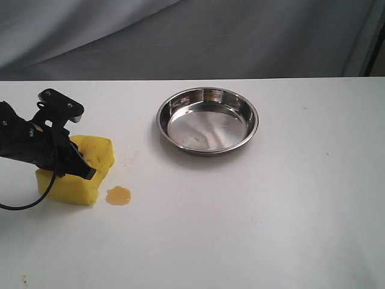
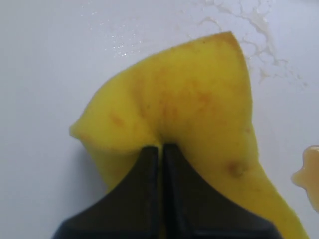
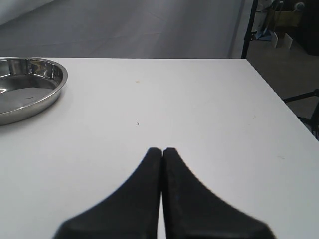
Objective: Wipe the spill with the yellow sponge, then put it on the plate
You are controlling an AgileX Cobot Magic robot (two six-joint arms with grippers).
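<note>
left pincer (image 2: 160,150) is squeezed narrow on a pinched fold of the yellow sponge (image 2: 189,94), a thick, rough foam block on the white surface (image 1: 271,211). the glossy amber spill (image 1: 118,195) lies just beside the sponge. right pincer (image 3: 161,151) is closed and empty. the round, shiny steel plate (image 1: 161,120) sits well apart.

No readable txt, labels, brands or nos. anywhere. Sponge (image 1: 101,153), plate (image 1: 207,127) and desk (image 1: 271,211) are all unmarked. Background boxes (image 3: 283,19) in right wrist view too blurry to read.
</note>
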